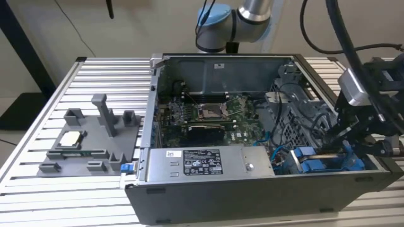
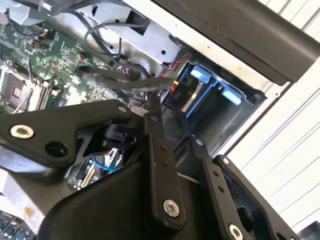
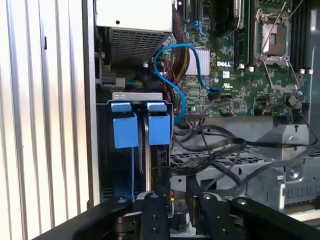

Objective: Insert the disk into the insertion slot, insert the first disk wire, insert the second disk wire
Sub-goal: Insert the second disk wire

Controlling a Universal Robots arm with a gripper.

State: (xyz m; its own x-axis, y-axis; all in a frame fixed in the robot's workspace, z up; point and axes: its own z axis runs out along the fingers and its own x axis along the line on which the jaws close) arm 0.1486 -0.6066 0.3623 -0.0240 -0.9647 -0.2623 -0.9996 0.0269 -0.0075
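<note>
step: disk-wire insertion judged in hand | disk (image 3: 129, 150) seen seated in insertion slot (image 3: 137, 98), blue tabs outward | gripper (image 3: 177, 200) held just beside bay; fingers (image 2: 161, 165) narrowly parted, hold on black cable (image 2: 130, 82) could not be told | need: wire end aligned squarely with disk connector

The arm (image 1: 252, 14) reaches down, its gripper (image 2: 172, 135) with jaws set slightly apart.

Open computer case (image 1: 252, 189) on slatted table (image 1: 94, 75), parts tray (image 1: 88, 142) beside it toward the exterior view's left.
</note>
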